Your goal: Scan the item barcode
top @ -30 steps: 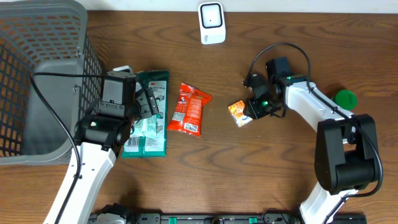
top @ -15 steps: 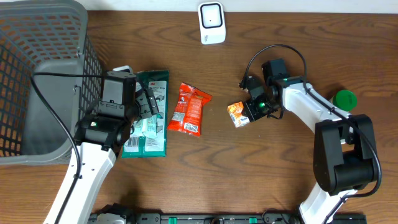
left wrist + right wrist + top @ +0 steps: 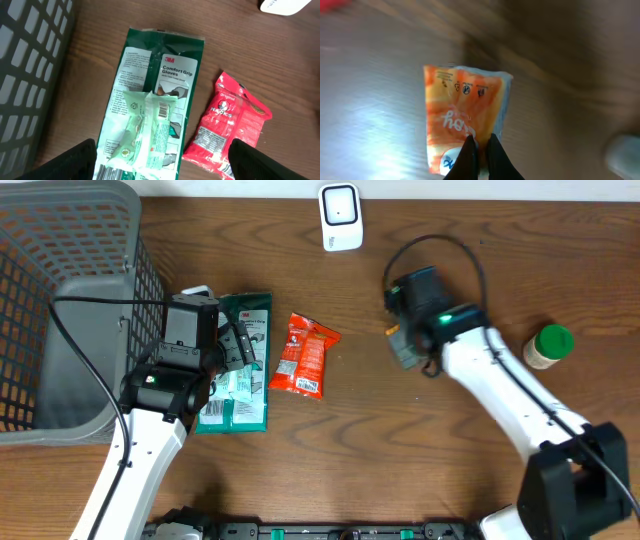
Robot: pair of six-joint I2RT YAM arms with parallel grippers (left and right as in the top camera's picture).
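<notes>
Right tool (image 3: 480,146): jaws closed, pinching one edge of the orange packet (image 3: 462,100), which is mostly hidden under the wrist in the overhead view, between the red snack bag (image 3: 305,355) and the green-capped bottle (image 3: 548,345). Left tool (image 3: 162,155): jaws wide apart, holding nothing, above the green glove pack (image 3: 175,65) and the pale green packet (image 3: 145,130) lying on it.

grey basket (image 3: 90,240) at left, green glove pack (image 3: 252,320) beside a red snack bag (image 3: 303,356), green-capped jar (image 3: 548,345) at right.
</notes>
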